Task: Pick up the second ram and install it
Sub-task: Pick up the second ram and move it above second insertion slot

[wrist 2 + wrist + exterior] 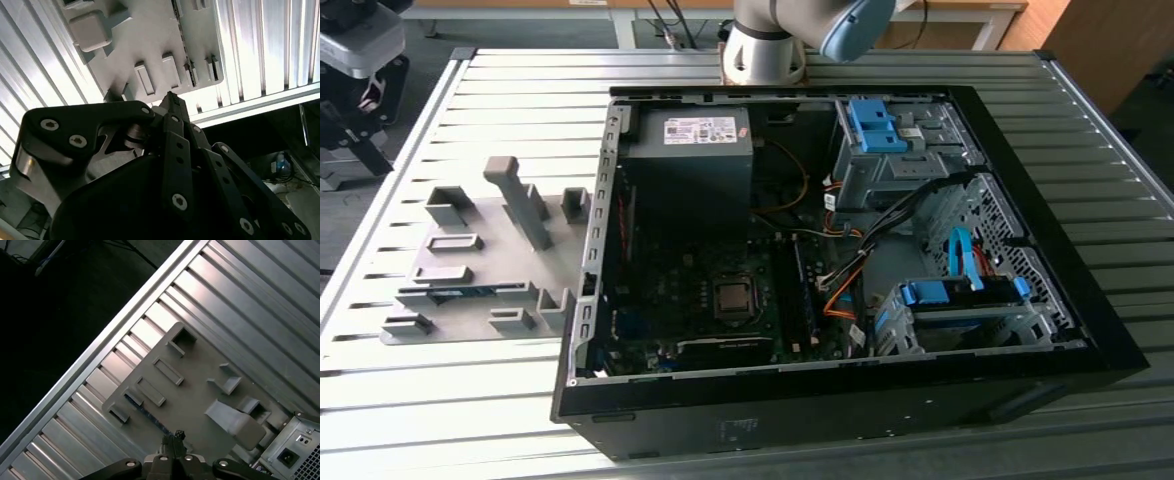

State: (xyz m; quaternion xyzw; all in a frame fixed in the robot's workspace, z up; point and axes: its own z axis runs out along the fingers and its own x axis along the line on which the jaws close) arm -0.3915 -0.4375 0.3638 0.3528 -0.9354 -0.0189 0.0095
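Note:
The second ram (454,291) is a thin blue-green stick lying in a slot of the grey holder plate (480,225), on the table at the exterior view's left. In the first wrist view the ram (145,411) shows as a dark blue strip on the holder plate (200,390). In the second wrist view the ram (183,40) is seen edge-on. My gripper (177,435) hangs high above the plate, and its black fingers (172,107) meet at a point with nothing between them. The gripper (172,97) touches nothing.
An open black computer case (1067,300) lies at the exterior view's right, with a power supply (687,150), the motherboard's memory slots (798,290) and blue drive brackets (961,292). The arm's base (767,45) stands behind it. The slatted table's edge (105,347) borders a dark floor.

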